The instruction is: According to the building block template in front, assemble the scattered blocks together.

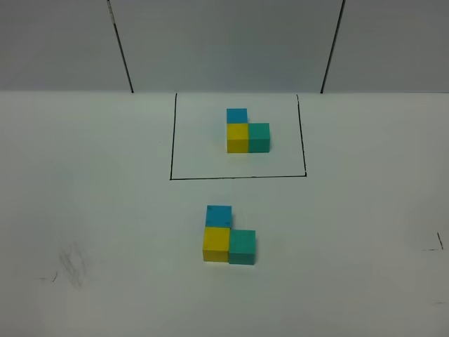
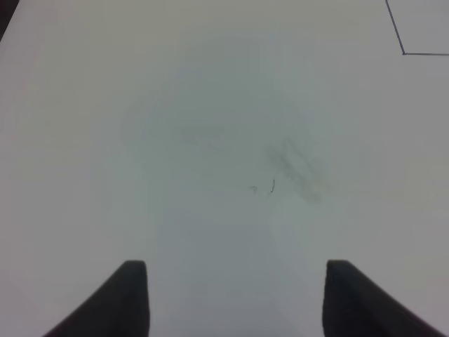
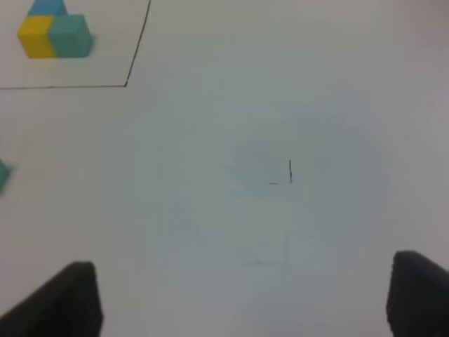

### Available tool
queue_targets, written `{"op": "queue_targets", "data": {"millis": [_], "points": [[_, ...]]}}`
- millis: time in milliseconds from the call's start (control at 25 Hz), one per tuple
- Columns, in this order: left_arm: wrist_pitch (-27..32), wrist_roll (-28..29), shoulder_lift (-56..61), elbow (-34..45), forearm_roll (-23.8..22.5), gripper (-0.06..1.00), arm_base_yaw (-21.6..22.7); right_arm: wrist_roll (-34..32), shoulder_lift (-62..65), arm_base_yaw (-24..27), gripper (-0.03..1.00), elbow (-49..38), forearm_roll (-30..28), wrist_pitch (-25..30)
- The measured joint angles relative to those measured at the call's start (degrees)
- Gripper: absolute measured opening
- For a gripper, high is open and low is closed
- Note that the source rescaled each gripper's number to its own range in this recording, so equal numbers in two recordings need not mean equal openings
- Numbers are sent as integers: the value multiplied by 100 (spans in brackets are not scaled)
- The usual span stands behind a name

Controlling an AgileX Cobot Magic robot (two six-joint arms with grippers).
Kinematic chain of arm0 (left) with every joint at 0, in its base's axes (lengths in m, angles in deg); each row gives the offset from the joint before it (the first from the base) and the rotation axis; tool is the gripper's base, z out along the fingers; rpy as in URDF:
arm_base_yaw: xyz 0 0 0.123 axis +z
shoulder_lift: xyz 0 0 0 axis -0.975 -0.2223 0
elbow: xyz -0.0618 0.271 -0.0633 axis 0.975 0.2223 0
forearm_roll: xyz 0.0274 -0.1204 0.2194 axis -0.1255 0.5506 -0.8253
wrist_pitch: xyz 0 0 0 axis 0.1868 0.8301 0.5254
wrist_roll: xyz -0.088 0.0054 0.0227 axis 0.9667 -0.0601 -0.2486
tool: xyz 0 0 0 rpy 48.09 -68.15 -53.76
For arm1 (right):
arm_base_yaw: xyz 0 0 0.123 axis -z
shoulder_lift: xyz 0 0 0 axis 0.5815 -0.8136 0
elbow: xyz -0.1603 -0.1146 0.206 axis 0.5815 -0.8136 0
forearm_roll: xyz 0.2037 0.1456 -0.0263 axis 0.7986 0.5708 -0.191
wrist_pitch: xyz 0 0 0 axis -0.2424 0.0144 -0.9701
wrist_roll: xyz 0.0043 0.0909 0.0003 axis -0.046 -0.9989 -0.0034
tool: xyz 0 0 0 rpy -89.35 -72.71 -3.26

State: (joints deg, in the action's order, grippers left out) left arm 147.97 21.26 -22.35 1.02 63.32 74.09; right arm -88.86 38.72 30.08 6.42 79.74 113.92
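On the left, the left tool [image 2: 235, 298] hangs over bare white bench [image 1: 84, 210] with its two dark fingers apart and nothing between them; ahead of it the bench shows a grey smudge [image 2: 298, 168] and small pen marks. A corner of the drawn black rectangle [image 2: 404, 53] shows at the edge of that wrist view.

In the middle of the high view, the building block template [image 1: 245, 131] sits inside the black rectangle: a blue cube behind a yellow one, a teal-green one touching the yellow's right side. Nearer the camera, outside the frame, the scattered blocks lie joined in the same L: sky blue cube [image 1: 219, 215] behind yellow cube [image 1: 217, 243], teal-green cube [image 1: 243, 247] touching the yellow's right side.

On the right, the right tool [image 3: 245, 295] stands open over bare bench near a small drawn corner mark [image 3: 289, 172], holding nothing
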Motion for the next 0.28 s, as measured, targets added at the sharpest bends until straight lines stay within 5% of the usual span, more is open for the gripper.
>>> {"op": "queue_targets", "data": {"millis": [280], "points": [[0, 0, 0, 0, 0, 20, 0, 4, 17, 0, 35, 0, -61, 0]]}}
